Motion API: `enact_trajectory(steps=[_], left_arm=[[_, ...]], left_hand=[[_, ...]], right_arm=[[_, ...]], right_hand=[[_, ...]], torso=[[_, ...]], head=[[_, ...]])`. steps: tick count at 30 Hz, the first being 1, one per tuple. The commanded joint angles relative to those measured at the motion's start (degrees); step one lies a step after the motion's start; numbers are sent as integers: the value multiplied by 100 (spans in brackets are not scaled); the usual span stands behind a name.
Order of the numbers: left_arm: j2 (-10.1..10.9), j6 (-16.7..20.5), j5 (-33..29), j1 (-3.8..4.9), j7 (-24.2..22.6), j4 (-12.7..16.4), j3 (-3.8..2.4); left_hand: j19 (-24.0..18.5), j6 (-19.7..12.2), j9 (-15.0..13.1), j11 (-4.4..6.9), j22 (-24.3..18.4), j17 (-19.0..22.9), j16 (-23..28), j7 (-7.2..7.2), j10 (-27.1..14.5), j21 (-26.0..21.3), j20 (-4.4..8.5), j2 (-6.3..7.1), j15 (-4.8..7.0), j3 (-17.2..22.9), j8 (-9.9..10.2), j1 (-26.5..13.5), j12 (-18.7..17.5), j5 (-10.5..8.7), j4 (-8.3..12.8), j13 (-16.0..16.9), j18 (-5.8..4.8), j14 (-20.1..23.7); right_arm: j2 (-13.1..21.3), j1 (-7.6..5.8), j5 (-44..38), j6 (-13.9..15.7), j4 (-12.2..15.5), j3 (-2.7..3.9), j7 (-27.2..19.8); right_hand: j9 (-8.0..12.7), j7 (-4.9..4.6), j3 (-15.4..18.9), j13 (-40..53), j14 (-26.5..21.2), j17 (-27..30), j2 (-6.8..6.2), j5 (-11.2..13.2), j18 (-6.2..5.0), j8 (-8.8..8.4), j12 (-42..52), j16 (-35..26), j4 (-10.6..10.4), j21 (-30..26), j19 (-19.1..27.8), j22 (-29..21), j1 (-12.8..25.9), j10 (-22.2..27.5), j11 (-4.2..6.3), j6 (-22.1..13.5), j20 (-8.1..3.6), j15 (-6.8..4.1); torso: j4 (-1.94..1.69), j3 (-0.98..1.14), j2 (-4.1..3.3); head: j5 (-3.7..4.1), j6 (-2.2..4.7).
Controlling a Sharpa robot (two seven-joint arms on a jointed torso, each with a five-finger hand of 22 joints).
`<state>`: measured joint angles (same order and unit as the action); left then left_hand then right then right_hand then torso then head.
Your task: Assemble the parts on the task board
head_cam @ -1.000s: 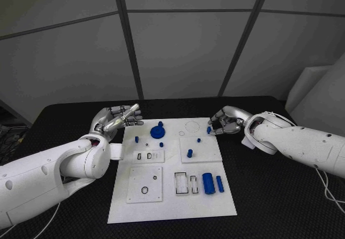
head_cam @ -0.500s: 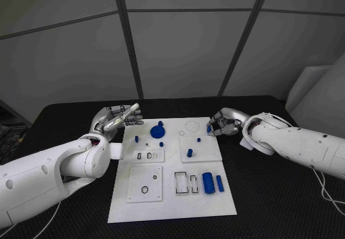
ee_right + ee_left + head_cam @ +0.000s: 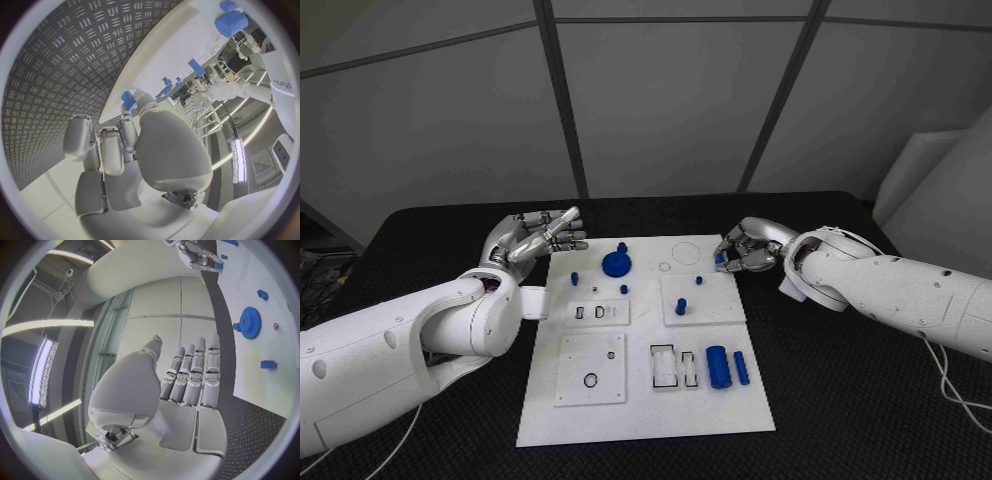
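Observation:
The white task board (image 3: 646, 405) lies in the middle of the table. My right hand (image 3: 750, 249) is at the board's far right edge and pinches a small blue part (image 3: 720, 259) between thumb and fingers; the right wrist view shows this part (image 3: 128, 99) at the fingertips. My left hand (image 3: 538, 238) hovers by the board's far left corner with its fingers stretched out and nothing in them; the left wrist view shows the same hand (image 3: 187, 380). On the board a blue gear (image 3: 616, 264) lies flat, a blue peg (image 3: 681, 307) stands upright, and a thick blue cylinder (image 3: 717, 367) lies beside a thinner one (image 3: 740, 369).
Smaller blue pieces (image 3: 574, 281) (image 3: 625, 290) (image 3: 700, 281) dot the board's far half. White inset plates (image 3: 591, 370) with slots and holes lie on its near half. Black textured tabletop (image 3: 848, 400) surrounds the board, with grey wall panels behind.
My right hand has edged slightly left and curled a little tighter around the small blue part. The left hand and the parts on the board have stayed put.

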<state>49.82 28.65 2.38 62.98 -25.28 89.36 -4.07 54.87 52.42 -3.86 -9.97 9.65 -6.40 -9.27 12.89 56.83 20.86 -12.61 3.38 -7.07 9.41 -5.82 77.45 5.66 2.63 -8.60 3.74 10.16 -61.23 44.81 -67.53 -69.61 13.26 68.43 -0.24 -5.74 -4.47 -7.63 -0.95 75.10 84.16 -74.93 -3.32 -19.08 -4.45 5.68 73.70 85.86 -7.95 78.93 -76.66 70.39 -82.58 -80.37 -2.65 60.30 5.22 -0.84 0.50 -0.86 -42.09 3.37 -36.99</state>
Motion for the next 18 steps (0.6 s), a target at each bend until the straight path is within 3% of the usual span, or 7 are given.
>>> enact_trajectory(steps=[1,3,7,13,18], left_arm=[[-1,-62,17,8,-25,4,-4],[1,-62,17,8,-24,4,-4],[5,-65,17,8,-20,5,-4],[12,-66,17,7,-17,5,-4],[18,-67,17,7,-13,1,-4]], left_hand=[[26,18,6,-29,-5,-8,20,34,4,-1,-24,-58,-21,-12,29,11,-19,7,35,-4,8,-13],[26,18,6,-29,-5,-8,20,34,4,-1,-24,-58,-21,-12,29,11,-19,7,35,-4,8,-13],[26,18,6,-29,-5,-8,20,34,4,-1,-24,-58,-21,-12,29,11,-19,7,35,-4,8,-13],[26,18,6,-29,-5,-8,20,34,4,-1,-24,-58,-21,-12,29,11,-19,7,35,-4,8,-13],[26,18,6,-29,-5,-8,20,34,4,-1,-24,-58,-21,-12,29,11,-19,7,35,-4,8,-13]], right_arm=[[-6,-3,-37,115,2,-1,-29],[-5,-2,-29,232,10,-1,-60],[12,-1,18,572,39,-1,-123],[50,-1,38,824,140,0,-144],[150,-5,64,930,486,5,38]], right_hand=[[-10,23,-45,55,438,-858,102,53,34,50,60,58,-18,66,-97,73,-47,-44,13,91,-8,-52],[-12,62,-160,92,452,-919,212,335,50,80,101,92,9,116,-156,159,-148,-73,49,185,-33,-83],[-30,125,-332,145,469,-990,339,410,77,146,156,132,71,188,-240,286,-283,-111,99,337,-65,-121],[-41,153,-414,152,475,-1018,379,437,87,177,160,147,104,216,-271,336,-326,-119,122,404,-86,-142],[-40,153,-421,142,475,-1019,381,447,89,176,148,148,103,220,-275,343,-321,-113,123,404,-89,-144]], torso=[[1,1,1],[3,2,3],[2,5,2],[6,3,10],[16,0,16]], head=[[-4,-4],[-8,-8],[-16,-14],[-22,-10],[-33,3]])
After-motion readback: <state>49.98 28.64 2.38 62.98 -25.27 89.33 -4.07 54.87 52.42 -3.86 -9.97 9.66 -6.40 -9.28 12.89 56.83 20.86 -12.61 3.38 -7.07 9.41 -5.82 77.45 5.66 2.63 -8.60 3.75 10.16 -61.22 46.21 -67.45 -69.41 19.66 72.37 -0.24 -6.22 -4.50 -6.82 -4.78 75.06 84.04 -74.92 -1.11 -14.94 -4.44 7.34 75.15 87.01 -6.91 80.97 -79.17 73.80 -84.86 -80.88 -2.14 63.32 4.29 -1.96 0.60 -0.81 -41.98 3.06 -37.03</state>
